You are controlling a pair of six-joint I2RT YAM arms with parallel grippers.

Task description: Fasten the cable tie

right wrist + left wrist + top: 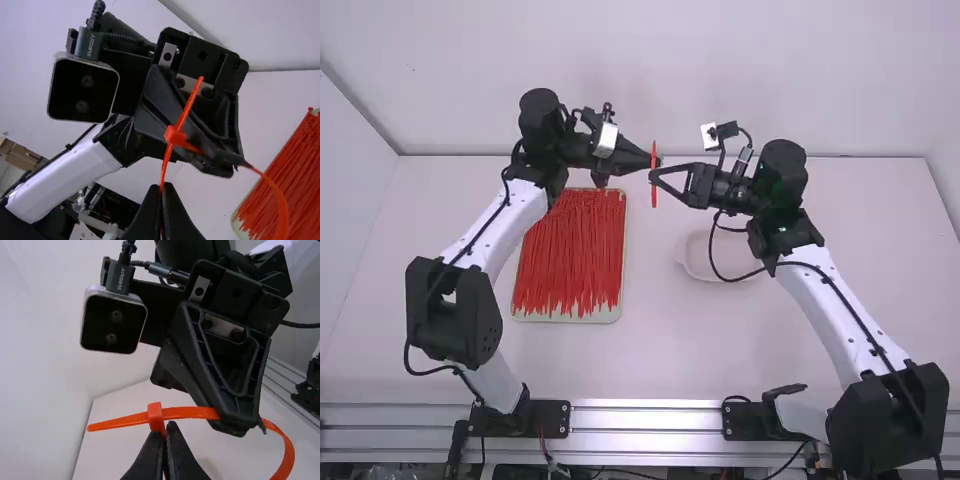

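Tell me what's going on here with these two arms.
Both arms hold one orange plastic cable tie up above the white table. The left end effector is shut on it by its head, the right end effector on the strap. The strap looks already threaded through the head, forming a loop. A pile of spare orange ties lies below.

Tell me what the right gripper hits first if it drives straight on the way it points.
Most likely the left gripper: it faces the right gripper just across the red cable tie both are shut on. Depth offset is unclear.
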